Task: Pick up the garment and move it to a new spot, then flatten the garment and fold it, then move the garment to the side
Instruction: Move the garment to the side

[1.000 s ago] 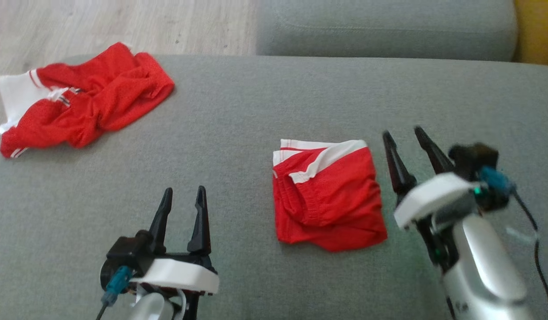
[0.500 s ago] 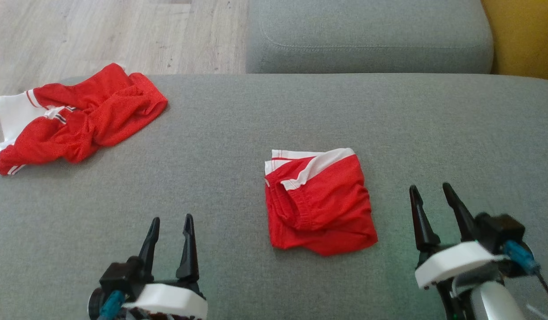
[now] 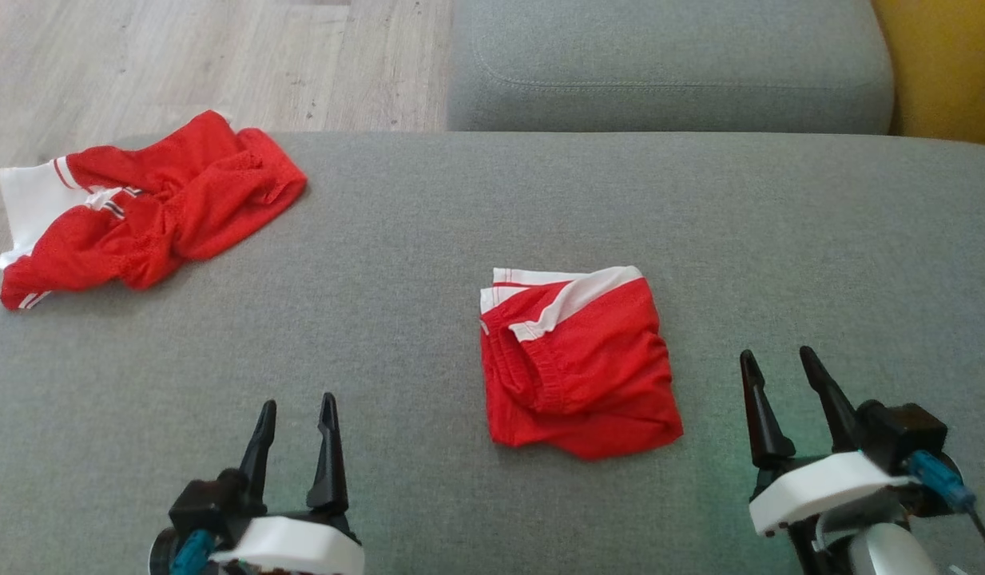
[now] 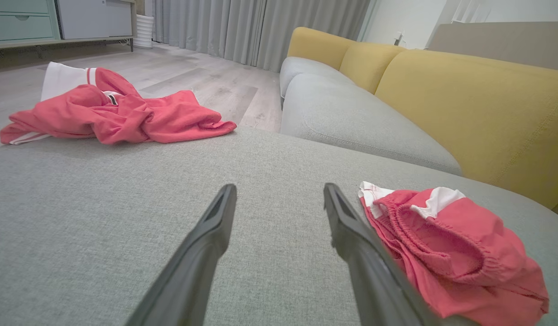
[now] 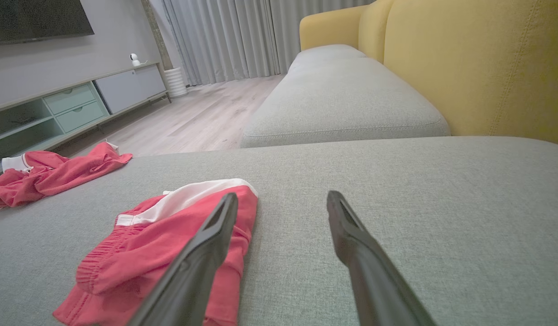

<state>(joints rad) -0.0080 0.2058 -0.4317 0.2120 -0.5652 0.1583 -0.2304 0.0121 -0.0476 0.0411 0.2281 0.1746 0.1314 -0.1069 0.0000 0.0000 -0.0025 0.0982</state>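
Just left of the right claw [image 3: 776, 354], matt dark plastic, the folded garment [image 3: 588, 375] is red cloth (white bands [image 3: 589, 291], smoother); the cushion [image 3: 380, 335] beneath is rough grey weave.

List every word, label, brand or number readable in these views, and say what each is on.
No readable text anywhere.
Folded red shorts: white trim, no lettering visible.
Crumpled red garment: white stripes; a small dark mark near its white panel is too small to read.
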